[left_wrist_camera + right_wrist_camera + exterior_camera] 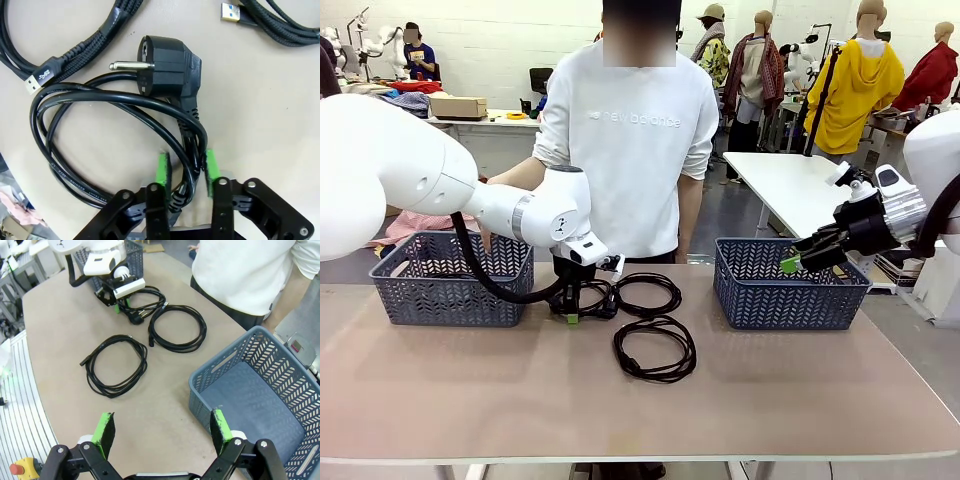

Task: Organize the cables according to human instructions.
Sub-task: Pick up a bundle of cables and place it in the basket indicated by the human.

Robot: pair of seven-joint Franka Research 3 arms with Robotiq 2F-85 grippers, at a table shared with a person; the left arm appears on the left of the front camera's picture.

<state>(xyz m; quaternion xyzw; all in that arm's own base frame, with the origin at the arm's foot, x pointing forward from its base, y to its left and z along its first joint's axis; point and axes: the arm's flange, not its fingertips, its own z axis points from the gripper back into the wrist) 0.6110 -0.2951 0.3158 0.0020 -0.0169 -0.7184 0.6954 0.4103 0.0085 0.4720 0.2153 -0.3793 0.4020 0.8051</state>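
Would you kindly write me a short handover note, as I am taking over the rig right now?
Left tool: lowered onto the beige table, green pads bracketing strands of the coiled black power cord with a round plug; whether it grips is unclear.
Right tool: open, empty, hovering beside the empty grey-blue plastic basket on the right.
The far coiled black cable lies beside the left tool, the near coiled black cable closer to the robot, both on the table.
Done: nothing visibly sorted. Left: these three coils; the matching left basket hides its inside.
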